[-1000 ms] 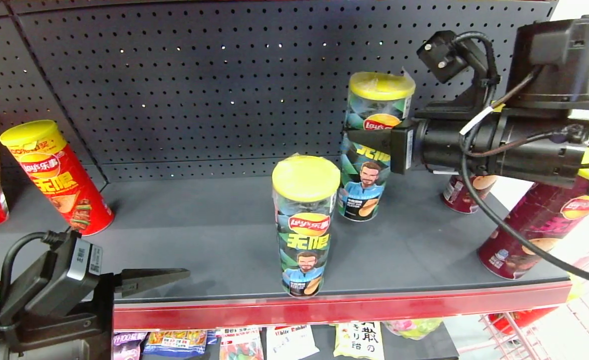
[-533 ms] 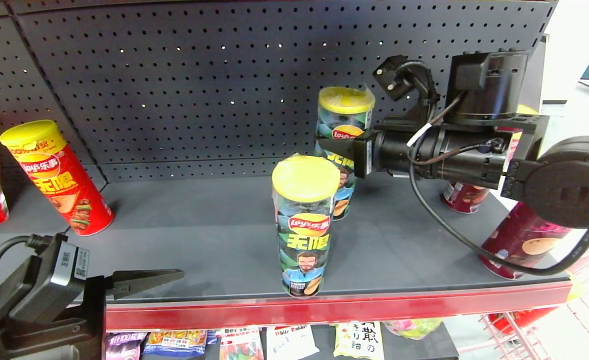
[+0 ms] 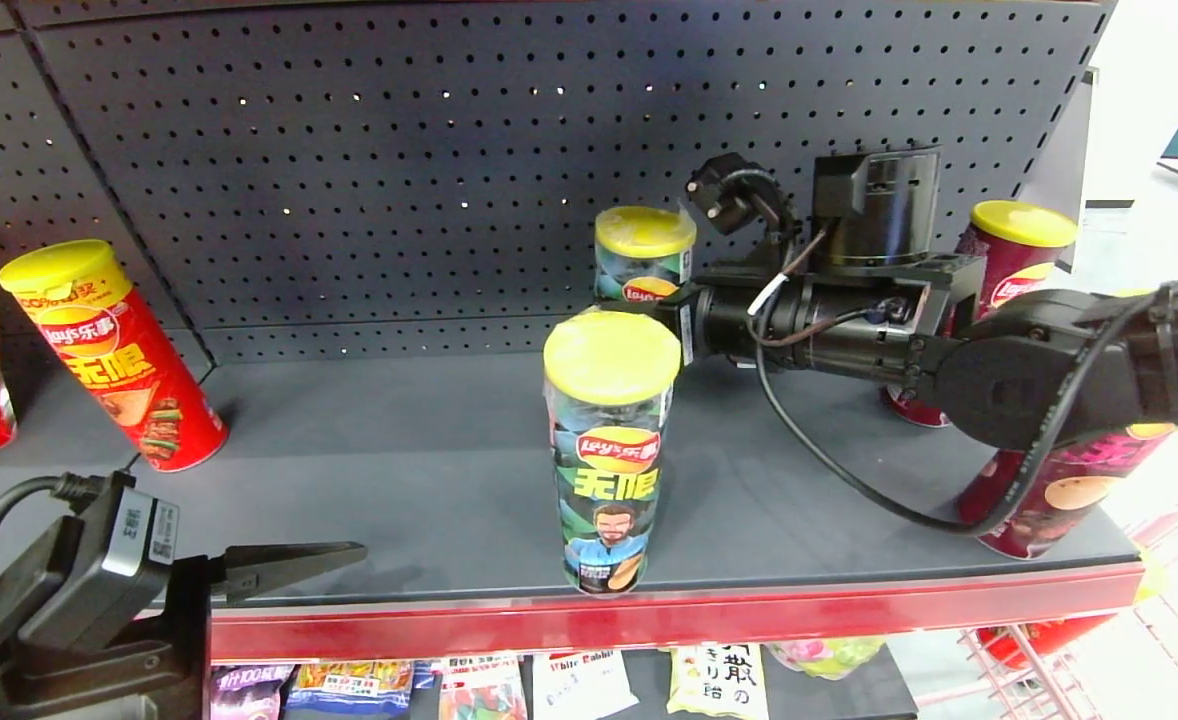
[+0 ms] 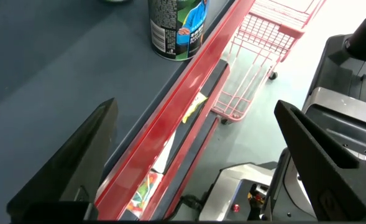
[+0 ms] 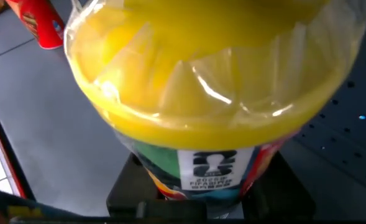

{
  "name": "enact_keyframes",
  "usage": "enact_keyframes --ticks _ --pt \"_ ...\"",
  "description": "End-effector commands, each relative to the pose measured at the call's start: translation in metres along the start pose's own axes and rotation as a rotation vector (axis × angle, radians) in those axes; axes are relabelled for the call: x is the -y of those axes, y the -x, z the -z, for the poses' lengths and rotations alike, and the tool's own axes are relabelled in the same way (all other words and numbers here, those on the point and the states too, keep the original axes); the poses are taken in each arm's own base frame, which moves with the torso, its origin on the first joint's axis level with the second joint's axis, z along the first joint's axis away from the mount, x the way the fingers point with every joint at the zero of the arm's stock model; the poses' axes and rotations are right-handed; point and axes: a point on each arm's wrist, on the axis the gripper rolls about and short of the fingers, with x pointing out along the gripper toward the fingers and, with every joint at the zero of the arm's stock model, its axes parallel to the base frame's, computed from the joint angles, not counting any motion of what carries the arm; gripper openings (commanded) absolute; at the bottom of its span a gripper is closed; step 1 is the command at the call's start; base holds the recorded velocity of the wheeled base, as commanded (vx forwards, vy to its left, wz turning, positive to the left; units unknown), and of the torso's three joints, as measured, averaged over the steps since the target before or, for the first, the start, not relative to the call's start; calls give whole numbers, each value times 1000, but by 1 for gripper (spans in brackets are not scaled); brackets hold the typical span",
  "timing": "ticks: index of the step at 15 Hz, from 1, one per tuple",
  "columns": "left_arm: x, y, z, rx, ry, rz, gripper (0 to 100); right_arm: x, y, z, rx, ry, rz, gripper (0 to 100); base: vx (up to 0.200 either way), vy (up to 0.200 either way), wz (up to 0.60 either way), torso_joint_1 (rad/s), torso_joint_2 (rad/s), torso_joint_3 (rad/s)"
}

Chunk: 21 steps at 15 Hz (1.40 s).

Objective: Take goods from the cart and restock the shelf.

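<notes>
Dark pegboard [image 3: 399,150] backs a grey shelf [image 3: 429,470] where a front green can [image 3: 611,450] stands at the red edge. Just behind it, slightly to its right, the right hand [image 3: 661,303] clamps a second green can [image 3: 642,255] near the pegboard. Below and left of the front can, the left hand [image 4: 195,106] hangs with fingers spread wide. A red can [image 3: 114,355] leans well to its left, and maroon cans [image 3: 1024,250] stand to its right.

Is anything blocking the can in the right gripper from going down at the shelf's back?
Nothing visible; the held can is behind the front can, near the back panel, but the front can hides the shelf beneath it.
</notes>
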Motion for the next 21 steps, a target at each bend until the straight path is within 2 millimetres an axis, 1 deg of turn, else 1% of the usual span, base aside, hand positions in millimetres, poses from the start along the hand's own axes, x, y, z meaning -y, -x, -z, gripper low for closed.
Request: enact_keyframes --ticks 1,3,8,12,13,15,18,21 --pt "0 0 1 -2 1 1 100 0 -5 4 -11 -2 -3 0 0 0 0 0 0 0" --pt "0 0 1 -5 3 1 100 2 -10 8 -22 -3 -2 0 0 0 0 0 0 0" --pt "1 0 4 -13 9 3 100 6 -20 6 -4 -7 6 0 0 0 0 0 0 0" --pt "1 0 4 -13 9 3 100 6 -22 9 -16 -9 5 0 0 0 0 0 0 0" --pt "1 0 4 -13 9 3 100 6 -22 10 -18 -8 6 100 0 0 0 0 0 0" --pt "1 0 5 -15 10 4 100 5 -19 11 -23 -10 7 100 0 0 0 0 0 0" --pt "1 0 5 -15 10 4 100 0 -7 9 -27 -10 5 100 0 0 0 0 0 0" --pt "0 -1 5 -18 13 4 100 -4 16 2 -20 -3 44 100 0 0 0 0 0 0"
